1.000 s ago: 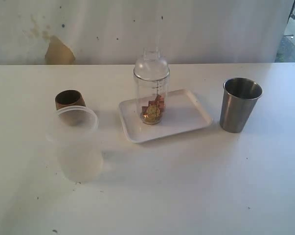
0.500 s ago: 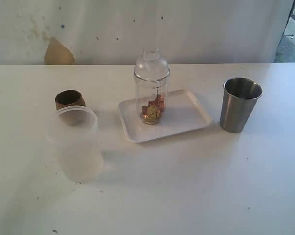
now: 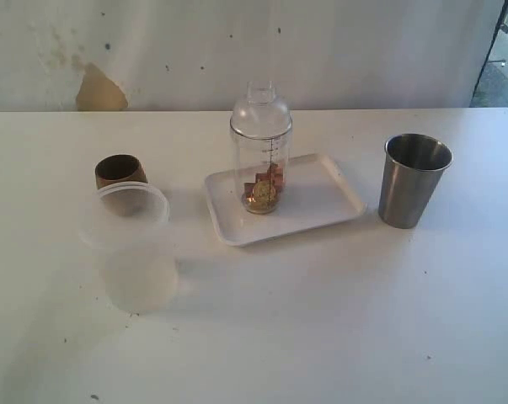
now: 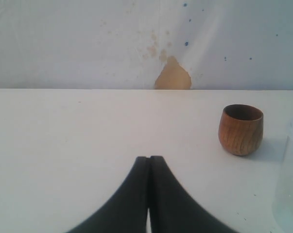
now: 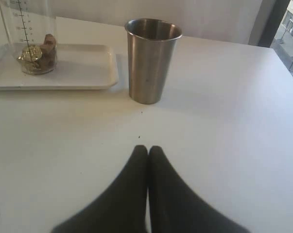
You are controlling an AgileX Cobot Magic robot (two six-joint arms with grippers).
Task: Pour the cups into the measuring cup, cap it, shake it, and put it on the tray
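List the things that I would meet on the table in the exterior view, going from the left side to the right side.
wooden cup → measuring cup → steel tumbler. Left out: the frosted cup, which overlaps the wooden cup, and the tray, which lies under the measuring cup.

Frosted plastic cup [image 3: 134,252], seemingly empty, stands on white table [image 3: 321,328].
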